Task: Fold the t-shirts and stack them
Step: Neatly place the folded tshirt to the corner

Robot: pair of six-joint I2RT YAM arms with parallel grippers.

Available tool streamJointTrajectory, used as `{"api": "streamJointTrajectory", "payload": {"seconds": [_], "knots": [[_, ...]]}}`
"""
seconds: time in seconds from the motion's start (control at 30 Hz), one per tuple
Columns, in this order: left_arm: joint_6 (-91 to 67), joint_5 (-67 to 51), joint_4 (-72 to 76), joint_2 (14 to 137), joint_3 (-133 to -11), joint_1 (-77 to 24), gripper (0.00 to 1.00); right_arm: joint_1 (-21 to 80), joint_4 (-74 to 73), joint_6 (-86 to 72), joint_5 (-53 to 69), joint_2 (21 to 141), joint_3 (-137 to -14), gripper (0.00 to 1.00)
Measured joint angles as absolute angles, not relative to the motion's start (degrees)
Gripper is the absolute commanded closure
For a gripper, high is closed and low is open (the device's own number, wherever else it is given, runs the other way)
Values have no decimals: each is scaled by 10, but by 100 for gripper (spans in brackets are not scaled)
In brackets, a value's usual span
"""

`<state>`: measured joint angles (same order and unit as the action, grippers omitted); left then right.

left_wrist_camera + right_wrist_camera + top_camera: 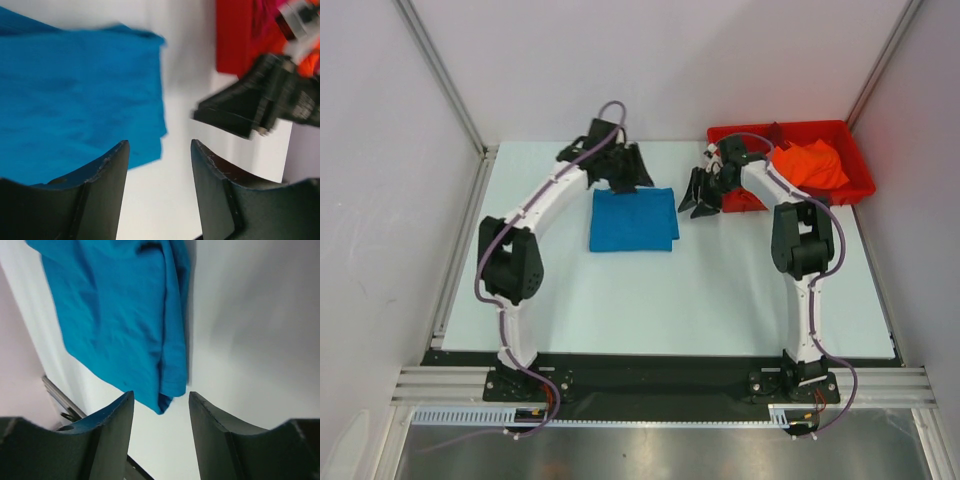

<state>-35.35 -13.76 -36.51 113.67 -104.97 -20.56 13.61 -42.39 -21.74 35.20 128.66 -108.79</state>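
Teal t-shirt (633, 220) lies folded on worktop (720, 300), well apart from every edge. My left tool (160, 147) stands parted by its far edge, right tool (161, 399) likewise beside it (both hold nothing).

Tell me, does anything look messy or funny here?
Nothing is broken or spilled. The teal-blue t-shirt lies folded flat, its edges slightly uneven. Only the orange t-shirt and the red clothing beside it look messy: they sit crumpled and unfolded in the red bin.
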Motion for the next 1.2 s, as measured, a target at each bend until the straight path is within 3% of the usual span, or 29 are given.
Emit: {"api": "streamJointTrajectory", "payload": {"seconds": [0.17,0.4,0.6,0.67,0.8,0.97,1.2], "knots": [[-358,-133,-366,1167,-1057,-287,41,165,-410,-198,323,1283,-1027,47],[-376,-79,-381,1234,-1095,-289,38,183,-371,-195,317,1283,-972,49],[-375,-42,-387,1292,-1170,-289,40,179,-325,-210,331,1282,-952,58],[-371,-32,-384,1312,-1198,-289,40,177,-312,-214,337,1282,-947,69],[-359,-22,-372,1336,-1228,-289,39,173,-284,-226,344,1280,-925,74],[-288,-22,-340,1357,-1238,-289,35,172,-250,-249,358,1273,-897,89],[-104,-42,-294,1358,-1234,-289,37,171,-230,-273,369,1273,-885,92]]}}
